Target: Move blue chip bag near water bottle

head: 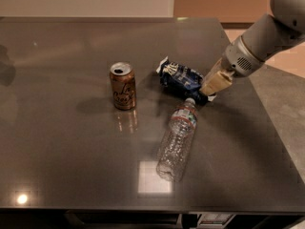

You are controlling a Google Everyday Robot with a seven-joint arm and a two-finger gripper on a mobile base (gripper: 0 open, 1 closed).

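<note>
Blue chip bag beside water bottle | claw pinching its right end | can left

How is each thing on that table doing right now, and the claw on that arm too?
blue chip bag: crumpled, lying flat, its right end beside the bottle's cap.
water bottle: lying on its side, capped, cap pointing toward the bag.
soda can: standing upright, apart from both.
gripper: low over the table, at the bag's right end.

Pale grey, rounded arm — perforated wrist collar — ending in a cream end effector at its tip.
</note>
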